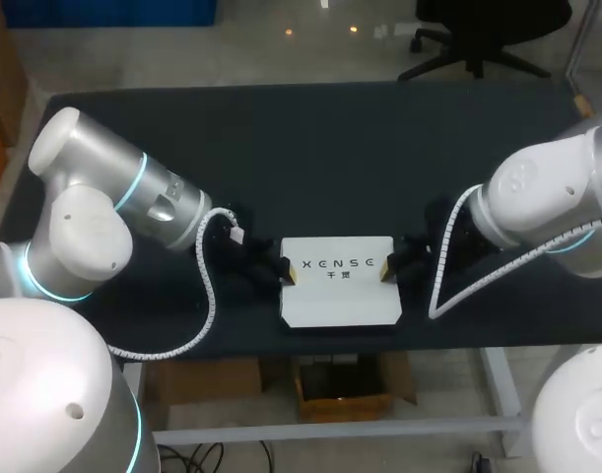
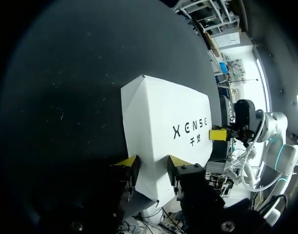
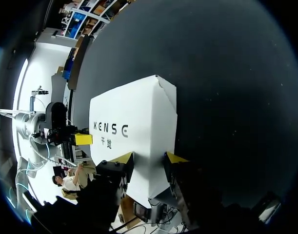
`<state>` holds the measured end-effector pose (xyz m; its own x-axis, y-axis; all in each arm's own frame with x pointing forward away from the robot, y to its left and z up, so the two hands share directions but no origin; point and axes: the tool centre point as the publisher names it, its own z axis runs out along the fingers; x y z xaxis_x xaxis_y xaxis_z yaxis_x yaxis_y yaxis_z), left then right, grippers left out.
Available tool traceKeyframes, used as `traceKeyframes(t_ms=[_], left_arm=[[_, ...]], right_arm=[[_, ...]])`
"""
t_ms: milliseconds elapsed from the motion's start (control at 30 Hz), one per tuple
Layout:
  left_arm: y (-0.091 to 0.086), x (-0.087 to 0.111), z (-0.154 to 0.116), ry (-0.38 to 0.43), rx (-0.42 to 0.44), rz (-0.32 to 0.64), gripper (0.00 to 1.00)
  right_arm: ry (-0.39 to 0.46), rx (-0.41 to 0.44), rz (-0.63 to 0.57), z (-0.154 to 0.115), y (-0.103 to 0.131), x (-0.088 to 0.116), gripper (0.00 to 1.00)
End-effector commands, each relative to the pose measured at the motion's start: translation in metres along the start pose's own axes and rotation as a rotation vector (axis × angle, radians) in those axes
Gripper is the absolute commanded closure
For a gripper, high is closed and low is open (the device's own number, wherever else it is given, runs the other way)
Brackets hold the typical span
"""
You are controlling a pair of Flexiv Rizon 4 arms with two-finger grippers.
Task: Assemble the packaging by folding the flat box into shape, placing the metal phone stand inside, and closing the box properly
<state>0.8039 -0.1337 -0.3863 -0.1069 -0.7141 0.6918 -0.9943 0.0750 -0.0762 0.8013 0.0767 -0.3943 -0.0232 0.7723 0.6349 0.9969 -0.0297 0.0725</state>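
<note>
the box [image 1: 340, 288] is lying long axis between left pincer [image 2: 151, 163] and right pincer [image 3: 148, 158], each straddling an end, equally near; whether clamped, cannot tell.

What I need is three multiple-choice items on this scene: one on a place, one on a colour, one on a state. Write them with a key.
1. Where does the box lie on the table?
A. Between the left claw and the right claw
B. At the far edge, away from both claws
C. Beside the left claw only

2. What colour is the box?
A. Brown
B. White
C. Blue

3. What state is the box in?
A. A flat, unfolded sheet
B. Open, with its contents showing
C. Folded into shape, top shut

Key: 1 A, a claw stands at each end of it. 2 B, its faces are white with dark print. 3 C, the top and side walls show, and no opening.
</note>
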Motion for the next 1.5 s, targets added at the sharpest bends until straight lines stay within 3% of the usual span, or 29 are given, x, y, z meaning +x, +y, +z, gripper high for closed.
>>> traceKeyframes(t_ms=[33, 1500], left_arm=[[-0.001, -0.001, 0.013, 0.013, -0.003, 0.003, 0.61], [-0.005, 0.019, -0.003, -0.009, -0.017, -0.056, 0.61]], right_arm=[[0.008, 0.007, -0.001, 0.002, 0.001, 0.003, 0.62], [-0.005, 0.068, 0.046, -0.009, 0.007, 0.013, 0.64]])
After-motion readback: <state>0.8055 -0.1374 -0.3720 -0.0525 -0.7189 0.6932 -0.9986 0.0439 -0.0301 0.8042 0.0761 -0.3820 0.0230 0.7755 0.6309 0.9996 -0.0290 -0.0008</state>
